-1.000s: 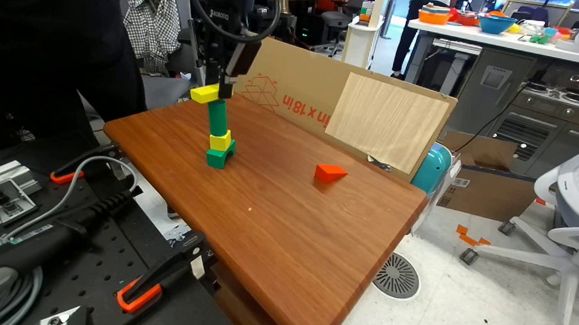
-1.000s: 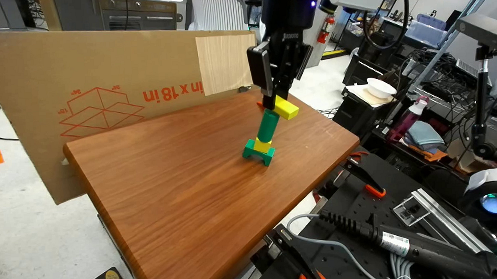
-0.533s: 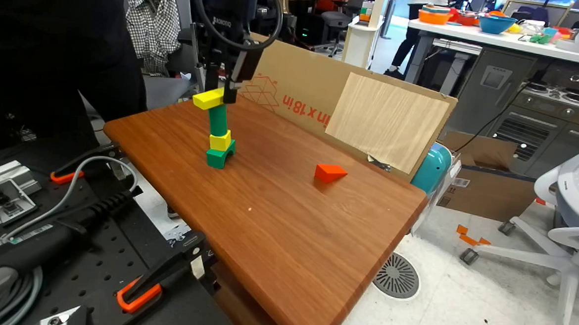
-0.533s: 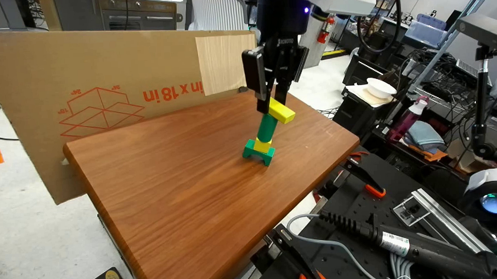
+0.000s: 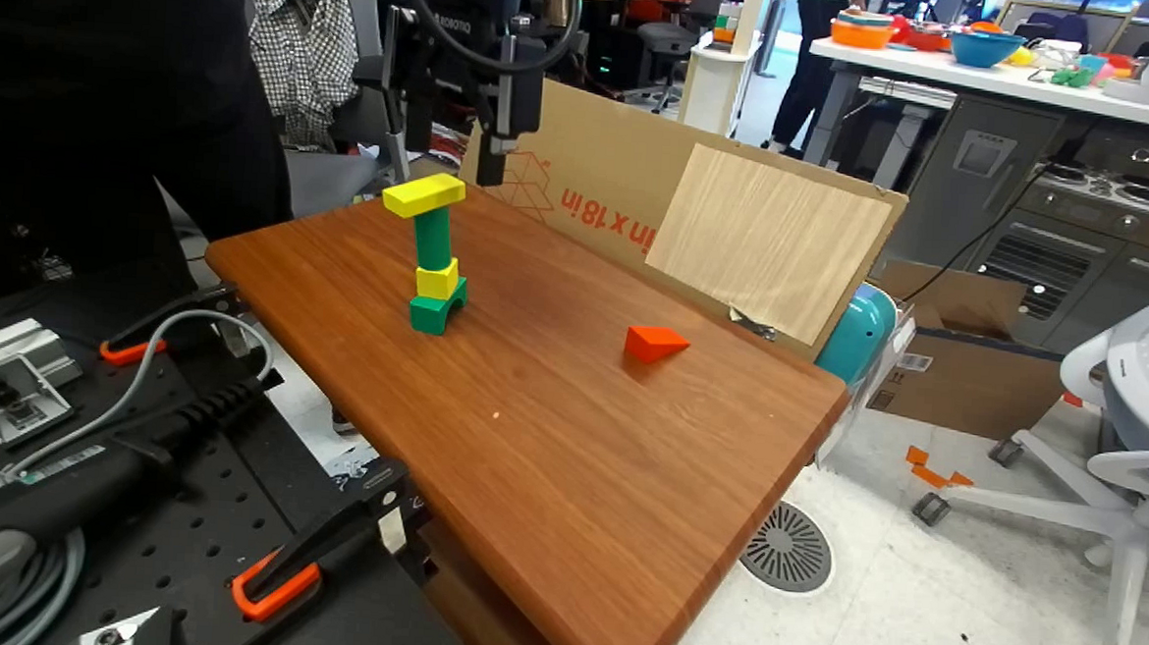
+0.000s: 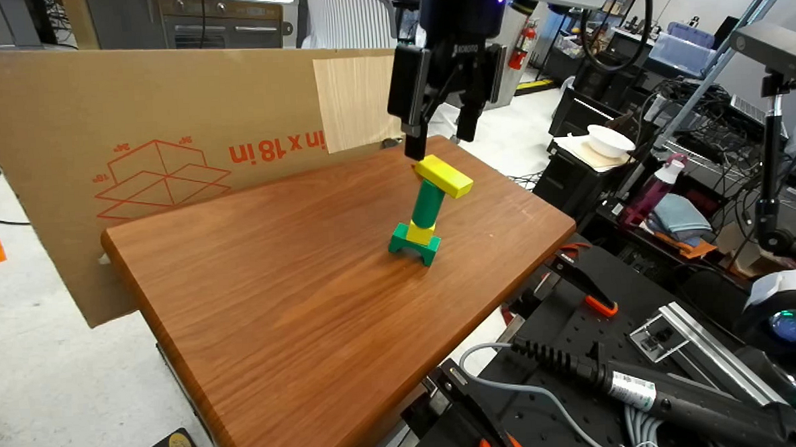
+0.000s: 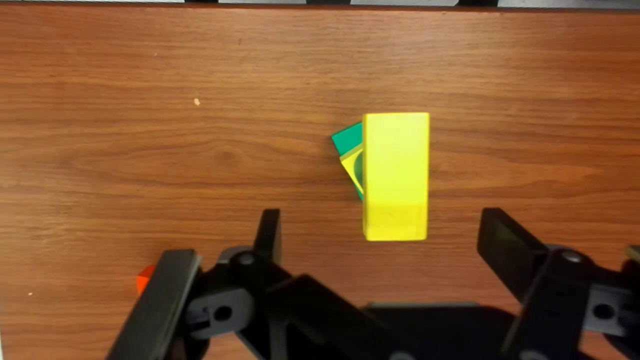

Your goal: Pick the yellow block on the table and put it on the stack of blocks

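Observation:
The yellow block (image 5: 424,195) lies flat across the top of the stack of blocks, overhanging the green cylinder (image 5: 432,240). Below that cylinder, the stack has a smaller yellow piece (image 6: 420,233) and a green arch (image 6: 429,250) standing on the table (image 5: 550,410). My gripper (image 6: 440,146) is open just above the yellow block, its fingers spread apart and clear of it. In the wrist view the yellow block (image 7: 396,175) shows between and ahead of the open gripper (image 7: 382,215), hiding most of the stack underneath.
A red-orange wedge (image 5: 654,343) sits on the table away from the stack; a gripper part half covers it in the wrist view. A cardboard panel (image 6: 185,125) stands along one table edge. Clamps (image 5: 276,582) and a black pegboard lie beside the opposite edge.
The fingers were around the yellow block before; they have spread apart and lifted off it. The block settled slightly and now stays on the green cylinder by itself.

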`<move>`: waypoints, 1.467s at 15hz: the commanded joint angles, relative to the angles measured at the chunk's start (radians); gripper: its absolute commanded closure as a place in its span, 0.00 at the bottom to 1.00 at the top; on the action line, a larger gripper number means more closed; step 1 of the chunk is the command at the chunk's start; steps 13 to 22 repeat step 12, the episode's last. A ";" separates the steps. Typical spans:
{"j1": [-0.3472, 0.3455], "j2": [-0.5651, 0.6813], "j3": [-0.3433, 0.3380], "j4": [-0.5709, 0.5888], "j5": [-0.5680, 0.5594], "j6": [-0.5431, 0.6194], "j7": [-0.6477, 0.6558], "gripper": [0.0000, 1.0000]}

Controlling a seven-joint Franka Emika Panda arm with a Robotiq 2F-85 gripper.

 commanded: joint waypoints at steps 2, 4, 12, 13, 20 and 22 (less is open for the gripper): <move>-0.038 -0.089 -0.052 -0.040 -0.013 0.008 -0.015 0.00; -0.056 -0.084 -0.081 -0.031 -0.033 0.012 -0.007 0.00; -0.076 -0.050 -0.103 -0.010 -0.062 0.012 -0.003 0.00; -0.076 -0.050 -0.103 -0.010 -0.062 0.012 -0.003 0.00; -0.076 -0.050 -0.103 -0.010 -0.062 0.012 -0.003 0.00; -0.076 -0.050 -0.103 -0.010 -0.062 0.012 -0.003 0.00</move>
